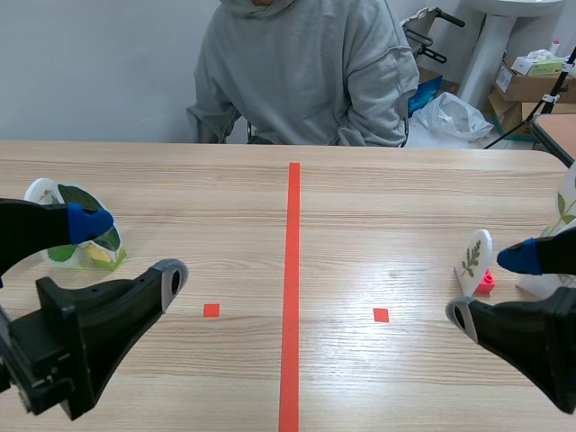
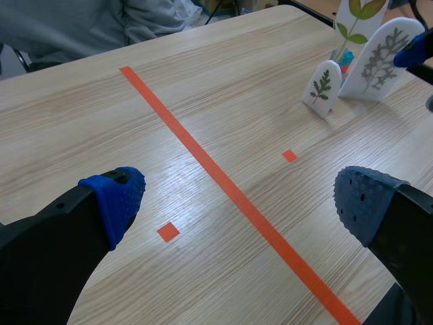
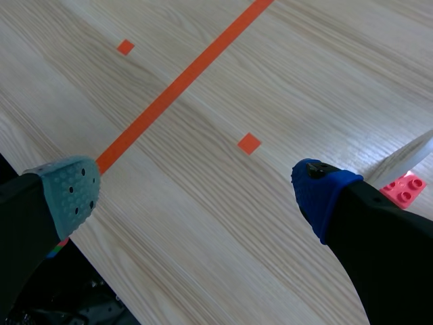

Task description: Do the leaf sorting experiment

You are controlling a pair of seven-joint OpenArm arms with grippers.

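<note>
At the table's [image 1: 378, 207] left edge, a cluster of white leaf cards [image 1: 56, 193] stands close behind the left gripper [image 2: 240, 200]. A finger hides part of the cluster, so there may be two or three cards. That gripper hangs spread wide with nothing between its pads. Ahead of it the wood lies bare around a small tape square [image 1: 211, 310] as far as the long red tape line [image 1: 292, 288] down the middle. A person in a grey hoodie [image 1: 306, 72] sits at the far edge, behind that line. Past a second tape square [image 1: 381, 314], a small white card with a dark sprig [image 1: 474, 261] stands upright, with a pink block [image 1: 486, 282] touching its base. The right gripper [image 3: 195, 193] hovers just beside them, fingers parted and holding nothing. Two taller leaf cards [image 2: 379, 61] stand near the right edge.
</note>
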